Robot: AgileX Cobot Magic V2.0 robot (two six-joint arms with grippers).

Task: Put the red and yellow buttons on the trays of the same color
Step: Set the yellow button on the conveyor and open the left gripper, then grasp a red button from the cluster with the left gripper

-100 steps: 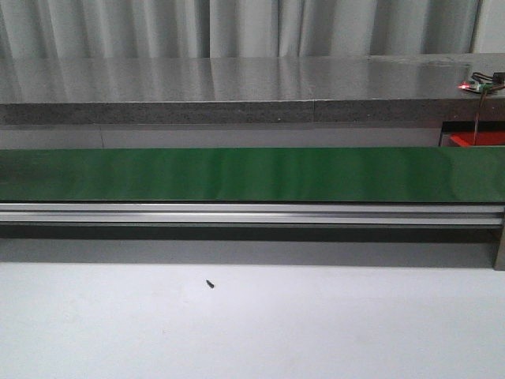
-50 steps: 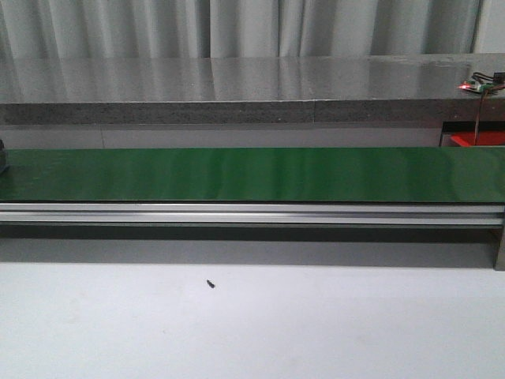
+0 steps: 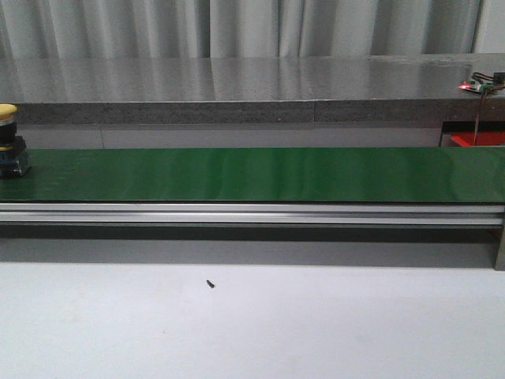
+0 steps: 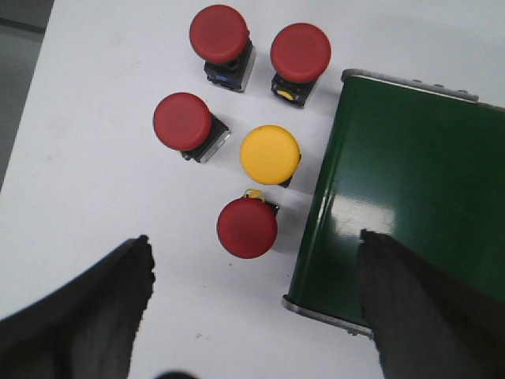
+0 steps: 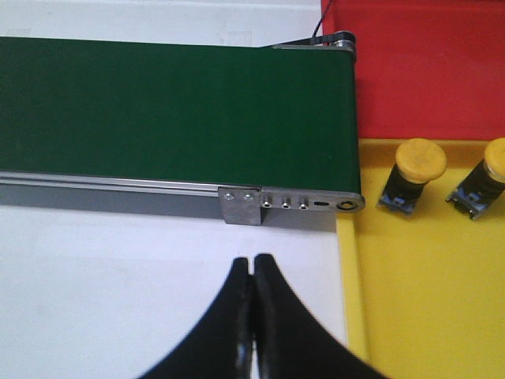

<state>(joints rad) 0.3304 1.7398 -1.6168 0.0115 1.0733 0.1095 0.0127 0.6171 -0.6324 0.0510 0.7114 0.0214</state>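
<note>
Left end effector (image 4: 252, 316) hangs spread wide over the white surface (image 4: 95, 158), above four red mushroom-head push buttons (image 4: 247, 227) and one yellow one (image 4: 270, 154) beside the green conveyor belt (image 4: 410, 189). Right end effector (image 5: 252, 316) is pinched together, empty. Beyond, two yellow buttons (image 5: 420, 160) lie in the yellow plastic tray (image 5: 426, 300); the red plastic tray (image 5: 426, 63) sits farther.

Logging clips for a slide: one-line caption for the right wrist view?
Shut right gripper above the white table beside the green conveyor end; two yellow buttons lie in the yellow tray.
</note>
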